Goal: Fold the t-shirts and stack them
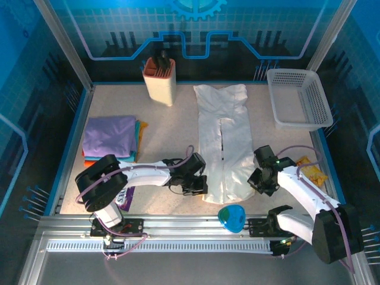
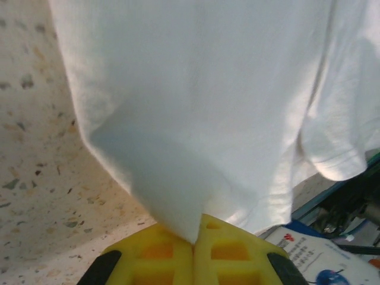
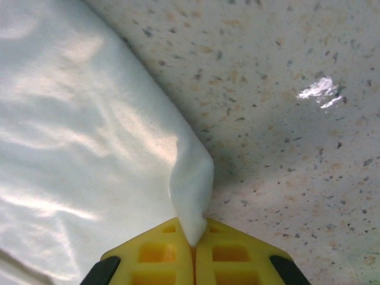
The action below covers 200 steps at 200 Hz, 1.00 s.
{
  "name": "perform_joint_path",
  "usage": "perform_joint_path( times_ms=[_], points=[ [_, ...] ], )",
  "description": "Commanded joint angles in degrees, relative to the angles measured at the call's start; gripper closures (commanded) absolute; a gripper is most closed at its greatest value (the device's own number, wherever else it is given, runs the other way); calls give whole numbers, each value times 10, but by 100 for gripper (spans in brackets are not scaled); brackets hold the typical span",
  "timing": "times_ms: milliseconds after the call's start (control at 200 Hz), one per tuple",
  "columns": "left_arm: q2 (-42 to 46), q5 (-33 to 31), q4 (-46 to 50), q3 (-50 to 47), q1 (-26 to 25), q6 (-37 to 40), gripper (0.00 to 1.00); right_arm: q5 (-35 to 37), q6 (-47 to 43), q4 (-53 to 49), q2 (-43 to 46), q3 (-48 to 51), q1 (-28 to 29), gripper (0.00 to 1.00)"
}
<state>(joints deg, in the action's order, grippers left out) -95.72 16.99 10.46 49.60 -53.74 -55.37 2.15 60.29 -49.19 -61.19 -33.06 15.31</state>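
Speckled tabletop [image 1: 166,136], top view: white t-shirt [image 1: 222,136] lies long at centre frame, lavender folded stack [image 1: 110,135] at left. Left wrist: left gripper [image 2: 194,228] pinches a thin hem corner. Right wrist: right gripper [image 3: 194,237] likewise; uneven lifting could slip it free.

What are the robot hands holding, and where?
The white t-shirt: left gripper pinches its near left corner, right gripper its near right corner.

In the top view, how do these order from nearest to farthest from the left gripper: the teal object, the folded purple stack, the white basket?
From the left gripper:
1. the teal object, at the near edge, just to its right.
2. the folded purple stack, on the left side.
3. the white basket, in the far right corner.
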Motion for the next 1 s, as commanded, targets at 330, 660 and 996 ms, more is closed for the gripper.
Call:
perform_joint_path(
  times_ms=[330,660,996],
  points=[
    [19,-10,142,173,91,75,100,-26,-68,20,-44,-146,-48,96],
    [-55,8,185,310,184,146,100,-81,-95,87,-173,-277,-98,95],
    [-162,9,217,441,229,174,100,-123,-129,99,-344,-435,-121,95]
  ],
)
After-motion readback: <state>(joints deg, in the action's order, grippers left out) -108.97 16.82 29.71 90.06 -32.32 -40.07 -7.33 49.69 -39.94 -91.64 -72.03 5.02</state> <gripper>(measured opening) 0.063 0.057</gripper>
